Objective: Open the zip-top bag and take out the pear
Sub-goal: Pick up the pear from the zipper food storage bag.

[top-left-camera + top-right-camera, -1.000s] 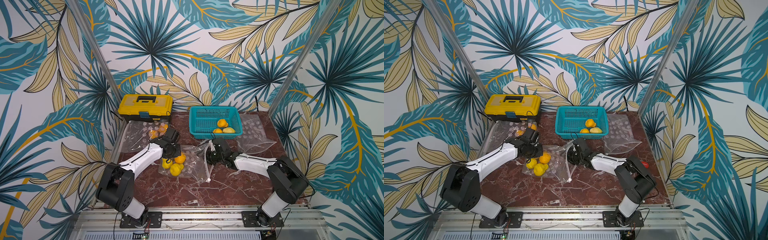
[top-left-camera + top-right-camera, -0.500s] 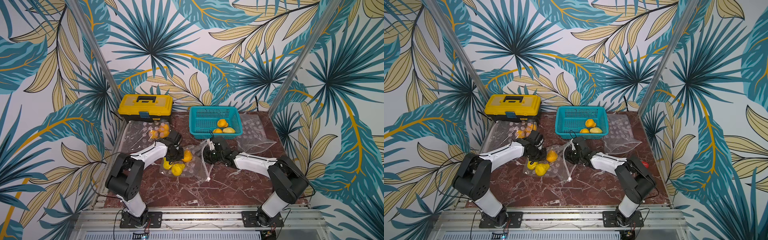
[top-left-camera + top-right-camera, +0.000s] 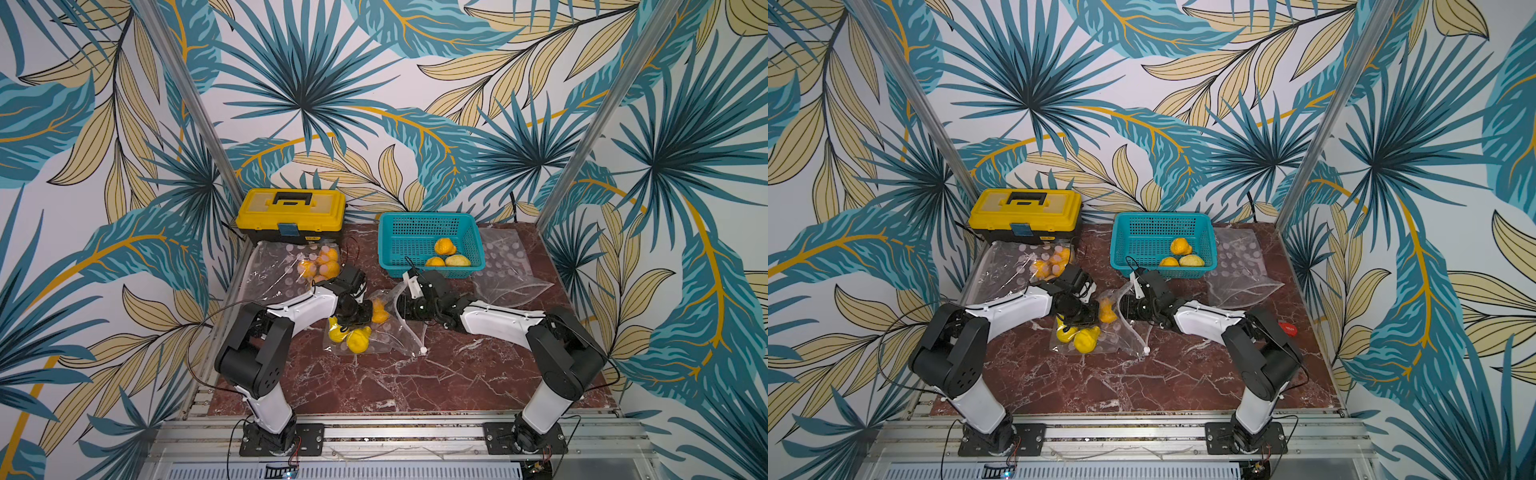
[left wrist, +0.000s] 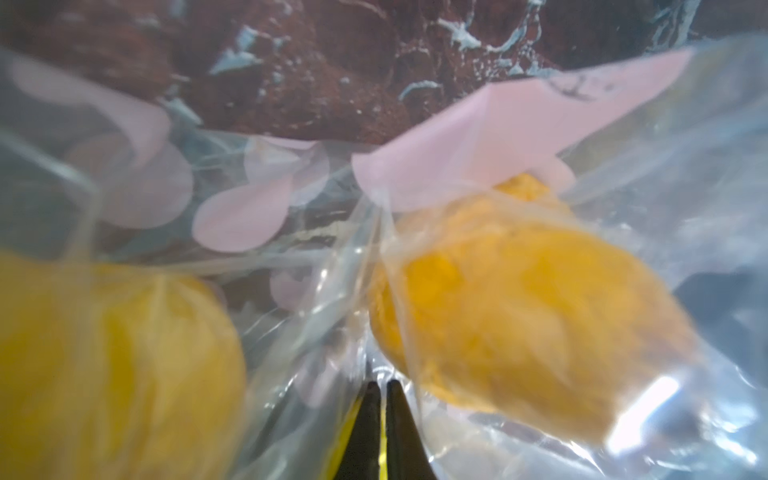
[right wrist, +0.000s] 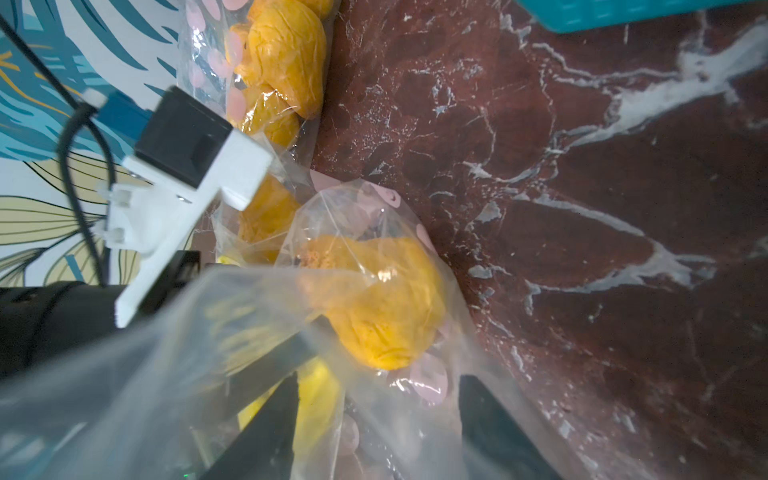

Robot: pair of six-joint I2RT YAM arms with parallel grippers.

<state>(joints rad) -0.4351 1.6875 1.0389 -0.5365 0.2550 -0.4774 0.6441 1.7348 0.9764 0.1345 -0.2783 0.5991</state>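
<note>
Marble (image 3: 415, 374): left tool (image 4: 380, 388) shut on clear zip-top bag (image 5: 357, 208), right tool (image 5: 378, 378) open, orange pear (image 5: 374, 303) inside.

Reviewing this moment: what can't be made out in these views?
- Left gripper: the left wrist view's edge cuts off all but the tips; blur hides whether they pinch the zip-top bag.
- Pears: the left arm covers some in both top views, so their count is unclear.
- Right gripper: draped film veils both fingers in the right wrist view.
</note>
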